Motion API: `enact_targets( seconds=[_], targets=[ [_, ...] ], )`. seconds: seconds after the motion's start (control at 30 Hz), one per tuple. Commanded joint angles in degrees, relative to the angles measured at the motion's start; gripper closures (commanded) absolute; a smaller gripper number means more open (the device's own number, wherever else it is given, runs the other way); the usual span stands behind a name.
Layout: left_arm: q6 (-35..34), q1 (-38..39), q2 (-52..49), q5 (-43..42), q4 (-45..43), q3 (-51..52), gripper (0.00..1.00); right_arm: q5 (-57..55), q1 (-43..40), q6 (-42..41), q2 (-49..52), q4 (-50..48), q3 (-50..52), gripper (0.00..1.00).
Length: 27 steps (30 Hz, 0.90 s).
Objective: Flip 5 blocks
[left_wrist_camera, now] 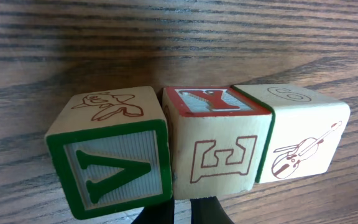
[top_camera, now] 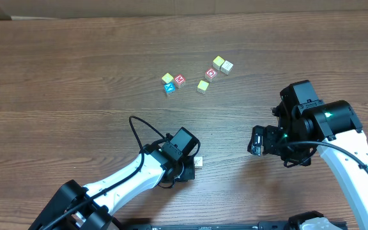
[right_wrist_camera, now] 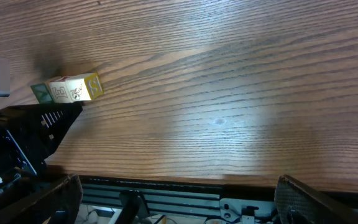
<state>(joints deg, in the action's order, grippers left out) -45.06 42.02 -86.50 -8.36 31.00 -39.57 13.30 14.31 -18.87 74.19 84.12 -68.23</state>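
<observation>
Overhead, seven small wooden alphabet cubes (top_camera: 202,86) cluster far up the brown wooden table (top_camera: 56,76). Another pale cube (top_camera: 198,161) peeks out beside the left gripper (top_camera: 191,166), and the right gripper (top_camera: 256,140) is well apart. Left wrist: a green "V" cube (left_wrist_camera: 110,168), a red-topped "E" cube (left_wrist_camera: 219,149) and a pale violin cube (left_wrist_camera: 303,140) touch in a row, with the jaws pressed together just beside them. Right wrist: the fingers (right_wrist_camera: 36,199) are spread wide, and that row sits far left.

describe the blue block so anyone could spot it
On the wooden table, find the cubes scattered near its far middle. Three huddle at the left end of that scatter; the blue block is the nearest of them, just in front of the yellow block and beside the red block. It is the only blue-topped cube.
</observation>
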Motion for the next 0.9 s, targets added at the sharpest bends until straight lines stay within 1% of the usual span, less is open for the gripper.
enact_targets(
  seconds=[0.0, 0.13, 0.27, 0.4, 0.5, 0.57, 0.67, 0.87],
  targets=[
    [-0.68, 0.35, -0.48, 0.26, -0.20, 0.31, 0.96, 0.48, 0.26, -0.28, -0.57, 0.00, 0.07, 0.00],
    [-0.11, 0.46, 0.57, -1.57, 0.72, 0.28, 0.96, 0.46, 0.26, -0.28, -0.57, -0.07, 0.04, 0.00],
    [-0.11, 0.85, 5.01, -1.03, 3.63, 0.31, 0.96, 0.46, 0.26, -0.28, -0.57, -0.44, 0.07, 0.00],
    [-0.13, 1.18, 12.72, 4.33, 10.29, 0.31, 0.96, 0.48, 0.26, -0.28, -0.57, -1.09, 0.07, 0.00],
    [-0.17, 0.92, 15.54, 9.49, 15.32, 0.31, 0.96, 0.48, 0.26, -0.26, -0.57, -1.49, 0.04, 0.00],
    [-0.15, 0.35, 15.47, 10.56, 16.96, 0.31, 0.96, 0.48, 0.26, -0.26, -0.57, -1.64, 0.04, 0.00],
    [-0.20, -0.74, 14.05, 10.71, 17.11, 0.31, 0.96, 0.46, 0.26, -0.26, -0.57, -1.75, 0.07, 0.00],
    [-0.59, -4.09, 9.81, 11.69, 13.90, 0.33, 0.96, 0.46, 0.26, -0.24, -0.57, -1.27, 0.07, 0.00]
  ],
)
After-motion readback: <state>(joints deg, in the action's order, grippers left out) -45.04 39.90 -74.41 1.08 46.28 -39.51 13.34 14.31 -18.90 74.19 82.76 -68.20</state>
